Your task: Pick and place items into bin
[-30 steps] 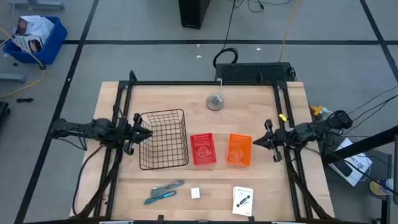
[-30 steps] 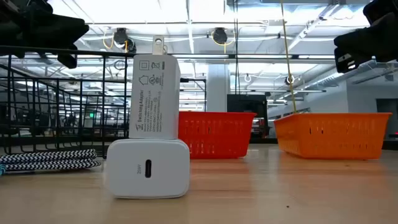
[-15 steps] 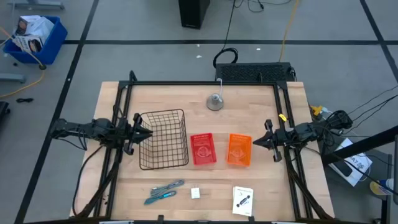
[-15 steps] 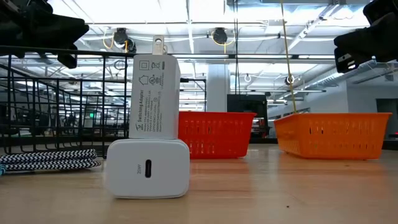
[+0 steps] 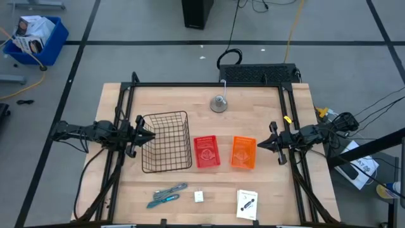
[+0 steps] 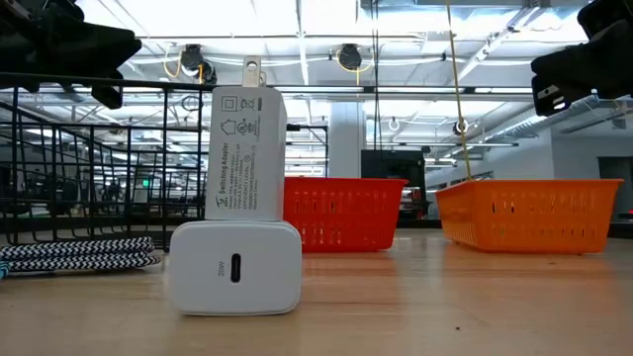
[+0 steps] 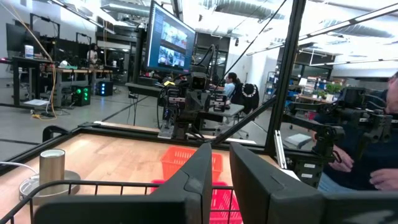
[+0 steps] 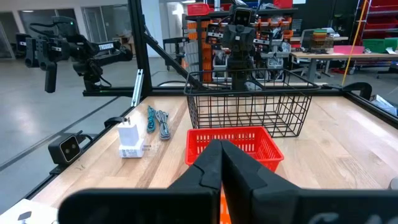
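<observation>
Five items lie in a row near the table's front edge: a teal bundled cord and a grey one, two small white charger blocks point(image 5: 199, 196), one stacked on the other point(image 6: 235, 269), and a flat white packet point(image 5: 247, 204) with black marks. Behind them stand a black wire basket point(image 5: 166, 141), a red bin point(image 5: 206, 152) and an orange bin point(image 5: 243, 152). My left gripper point(image 5: 150, 136) hovers level at the basket's left rim, with a narrow gap between its fingers point(image 7: 221, 163) and nothing in it. My right gripper point(image 5: 261, 145) hovers shut point(image 8: 221, 148) just right of the orange bin.
A metal cylinder on a round base point(image 5: 219, 103) stands at the table's far middle. A black frame point(image 5: 209, 84) runs around the table's edges. People sit at desks in the room beyond the table. Bare wood lies between the bins and the row of items.
</observation>
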